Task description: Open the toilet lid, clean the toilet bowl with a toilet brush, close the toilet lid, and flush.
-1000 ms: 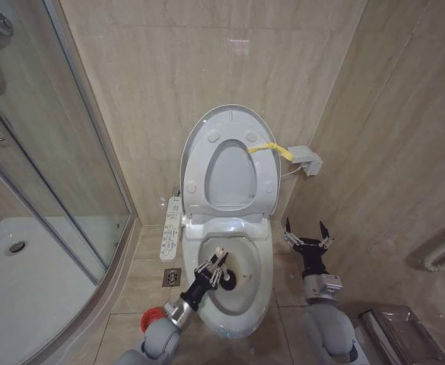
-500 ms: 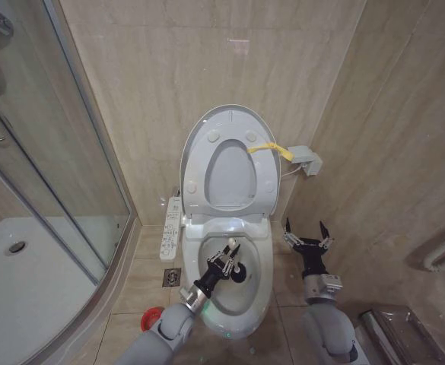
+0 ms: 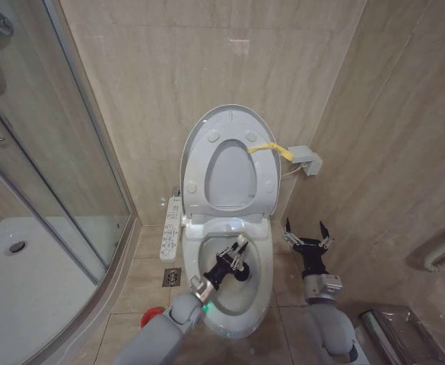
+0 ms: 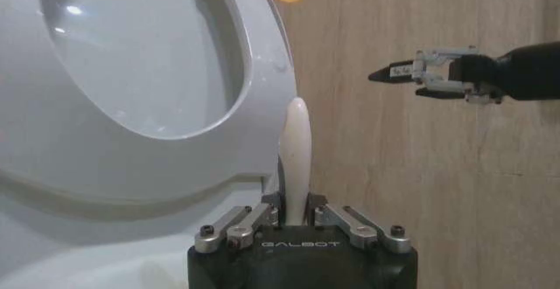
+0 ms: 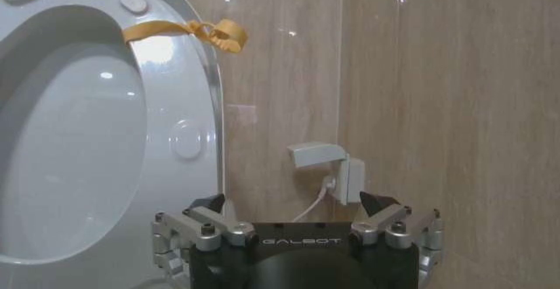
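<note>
Scrubbing looks to be the step in hand: the left tool (image 3: 236, 257), low inside the white oval ceramic toilet bowl (image 3: 262, 268), is clamped on the thin white stick handle of the black-bristled toilet brush (image 4: 295, 146). The large glossy white toilet lid (image 3: 230, 122) stands raised against the far wall. Closing and flushing remain. The right tool (image 3: 306, 230) hangs spread wide, empty, right of the bowl.
</note>
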Available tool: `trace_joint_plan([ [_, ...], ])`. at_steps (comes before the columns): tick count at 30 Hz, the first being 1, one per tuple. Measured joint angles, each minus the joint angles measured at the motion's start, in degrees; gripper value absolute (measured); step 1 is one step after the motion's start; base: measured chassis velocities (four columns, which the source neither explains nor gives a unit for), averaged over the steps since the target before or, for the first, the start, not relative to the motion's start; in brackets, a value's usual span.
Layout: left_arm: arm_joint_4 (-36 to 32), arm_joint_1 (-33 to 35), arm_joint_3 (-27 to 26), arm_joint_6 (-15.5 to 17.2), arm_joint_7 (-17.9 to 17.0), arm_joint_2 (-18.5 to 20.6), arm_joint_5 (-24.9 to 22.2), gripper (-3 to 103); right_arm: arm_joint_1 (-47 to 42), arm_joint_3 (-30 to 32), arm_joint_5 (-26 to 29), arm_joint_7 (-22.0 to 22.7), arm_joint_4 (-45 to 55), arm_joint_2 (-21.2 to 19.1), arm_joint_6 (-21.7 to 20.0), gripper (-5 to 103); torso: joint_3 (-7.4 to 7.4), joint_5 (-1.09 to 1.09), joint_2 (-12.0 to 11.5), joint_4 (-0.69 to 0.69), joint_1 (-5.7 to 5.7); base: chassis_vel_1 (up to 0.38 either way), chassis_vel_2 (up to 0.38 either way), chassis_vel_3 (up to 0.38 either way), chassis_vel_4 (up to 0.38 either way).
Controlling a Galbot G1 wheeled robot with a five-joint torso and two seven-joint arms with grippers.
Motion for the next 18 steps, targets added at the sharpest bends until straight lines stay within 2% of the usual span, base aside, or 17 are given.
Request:
trace_joint_plan([
  [13, 6.3, -3.6, 2.4, -1.1, 0.8, -3.0, -0.7, 18, 0.0, 0.0, 0.0, 0.0, 0.0, 0.0, 0.0, 100, 0.00, 0.00, 0.0, 0.01, -0.01, 0.000, 0.000, 0.000, 0.000],
  [18, 7.2, -5.4, 2.2, -1.3, 0.0, -6.1, -1.2, 18, 0.0, 0.0, 0.0, 0.0, 0.0, 0.0, 0.0, 100, 0.00, -0.01, 0.0, -0.01, -0.01, 0.000, 0.000, 0.000, 0.000],
])
